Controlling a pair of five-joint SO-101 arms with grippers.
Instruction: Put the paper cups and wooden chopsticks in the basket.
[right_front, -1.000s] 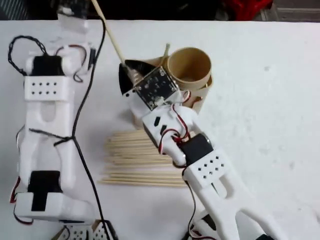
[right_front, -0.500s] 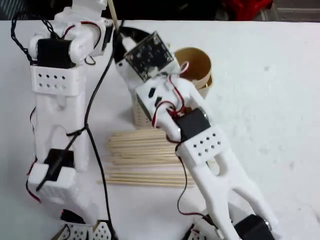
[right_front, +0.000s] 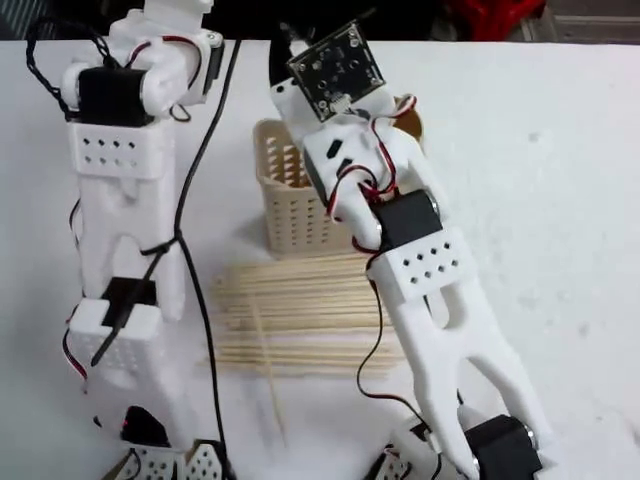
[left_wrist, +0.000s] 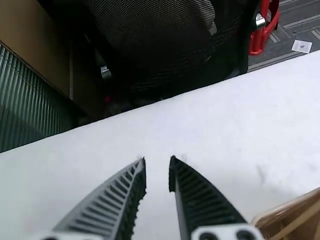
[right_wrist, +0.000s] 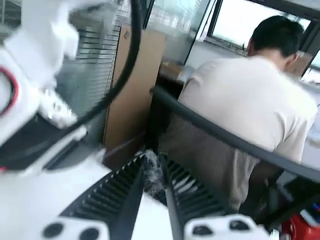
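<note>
- The left hand (left_wrist: 156, 167) hangs over the bare white table (left_wrist: 240, 125), close to its far edge. Its ridged fingers (left_wrist: 125, 195) stand slightly parted, released, with nothing between them.
- The right hand (right_wrist: 152, 162) points toward the room beyond the table. It is blurred, and I cannot tell whether it is clenched or released.
- In the high view the left arm (right_front: 115, 200) runs up the left of the frame to the top edge. The right arm (right_front: 430, 290) runs from the lower right to the top centre, with its circuit board (right_front: 335, 70) uppermost.
- The basket (right_front: 285, 215), a cream lattice one, stands upright in the upper centre of the frame. The right arm covers its right side.
- A paper cup (right_front: 408, 110) shows as a brown sliver behind the right arm, in the right end of the basket.
- The wooden chopsticks (right_front: 290, 315) lie in a flat pile on the table just below the basket, pointing left to right. Their right ends pass under the right arm.
- One loose chopstick (right_front: 270, 385) lies slanted across the pile and runs down toward the bottom of the frame.
- A black cable (right_front: 195, 250) runs between the left arm and the pile.
</note>
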